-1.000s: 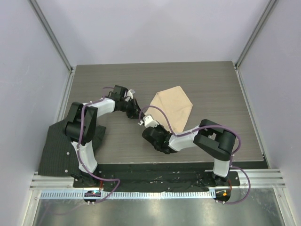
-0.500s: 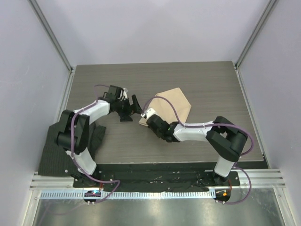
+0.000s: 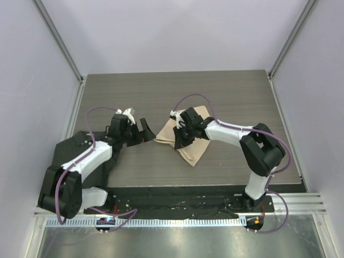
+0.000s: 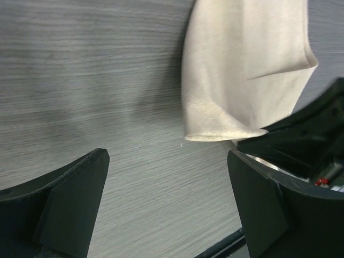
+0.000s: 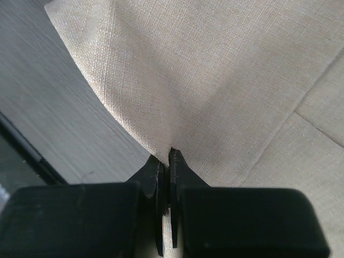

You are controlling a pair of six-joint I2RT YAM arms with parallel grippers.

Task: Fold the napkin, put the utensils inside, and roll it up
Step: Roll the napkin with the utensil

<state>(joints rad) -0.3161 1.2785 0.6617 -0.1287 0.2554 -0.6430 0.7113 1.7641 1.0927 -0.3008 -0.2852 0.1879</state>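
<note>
Entry, grippers: my right gripper [image 5: 165,157] is clenched on a raised ridge of the napkin [image 5: 215,80], with cloth pinched between the tips. My left gripper [image 4: 166,156] is released, jaws spread wide over bare table [image 4: 80,80], holding nothing.

Position: the napkin lies mid-table, slightly right of centre, under my right gripper. The left gripper sits just beside its left corner, apart from it.

Orientation, seen from overhead: the long axis runs roughly far to near, slightly tilted. A pointed tip aims toward my bases and a blunter corner aims toward the left gripper.

Appearance: plain beige cloth with a fine woven grain, lying in layers. A straight folded edge crosses the right side of the right wrist view. The left corner is a soft rounded fold, with shadow on the wood beside it.
</note>
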